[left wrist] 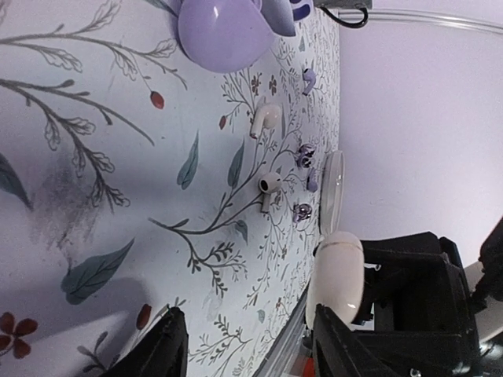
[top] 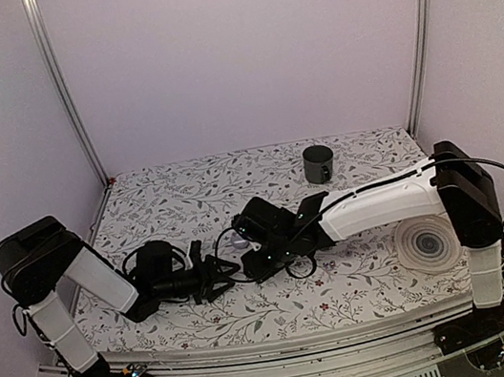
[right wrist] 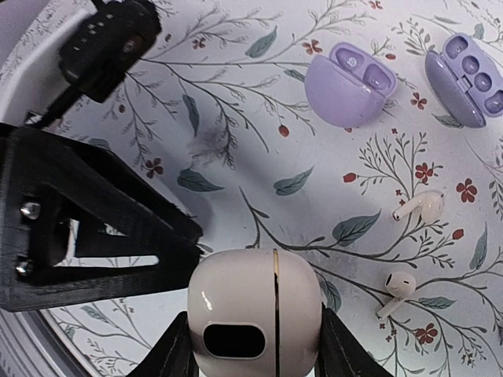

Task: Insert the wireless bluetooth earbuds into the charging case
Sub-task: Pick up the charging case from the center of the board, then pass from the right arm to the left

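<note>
Right jaws clamped on cream charging case (right wrist: 253, 302) | left jaws wide apart, holding nothing

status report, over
left gripper open, right gripper shut on cream charging case. charging case closed. both earbuds loose on table. lilac tray near case.
</note>
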{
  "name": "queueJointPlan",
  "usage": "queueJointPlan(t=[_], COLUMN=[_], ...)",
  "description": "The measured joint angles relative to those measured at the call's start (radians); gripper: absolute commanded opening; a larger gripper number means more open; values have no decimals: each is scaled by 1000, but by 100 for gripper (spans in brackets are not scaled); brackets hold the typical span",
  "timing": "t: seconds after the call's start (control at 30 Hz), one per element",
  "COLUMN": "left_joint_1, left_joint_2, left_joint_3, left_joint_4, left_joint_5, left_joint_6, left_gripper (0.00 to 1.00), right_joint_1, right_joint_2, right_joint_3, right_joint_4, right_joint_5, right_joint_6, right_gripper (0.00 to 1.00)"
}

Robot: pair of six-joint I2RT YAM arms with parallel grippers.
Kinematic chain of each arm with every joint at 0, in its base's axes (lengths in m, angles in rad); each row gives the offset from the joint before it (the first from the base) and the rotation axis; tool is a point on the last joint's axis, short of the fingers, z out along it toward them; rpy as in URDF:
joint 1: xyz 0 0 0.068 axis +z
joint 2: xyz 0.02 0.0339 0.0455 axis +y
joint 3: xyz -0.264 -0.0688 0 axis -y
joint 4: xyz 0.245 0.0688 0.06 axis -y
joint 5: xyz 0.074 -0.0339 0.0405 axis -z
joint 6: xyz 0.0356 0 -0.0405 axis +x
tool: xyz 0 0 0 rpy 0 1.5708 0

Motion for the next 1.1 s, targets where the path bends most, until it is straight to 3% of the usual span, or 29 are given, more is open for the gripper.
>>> queueJointPlan(t=[0.3, 0.53, 1.1], left_joint_1=[-11, -11, -8], left_joint_2=[47, 26, -85], left_joint_3=[10, -23, -10], left_joint_4=[152, 173, 177], left_joint_5=[16, -16, -40], left_joint_6=[-84, -116, -102], left_gripper=[49, 56, 53], right_joint_1=[0, -6, -16], right_joint_2=[-76, -77, -76], right_joint_3=[-55, -57, -60], right_joint_4=[104, 117, 119], right_joint_5=[-67, -82, -123], right_joint_6=[-28, -29, -30], right_gripper=[38, 38, 40])
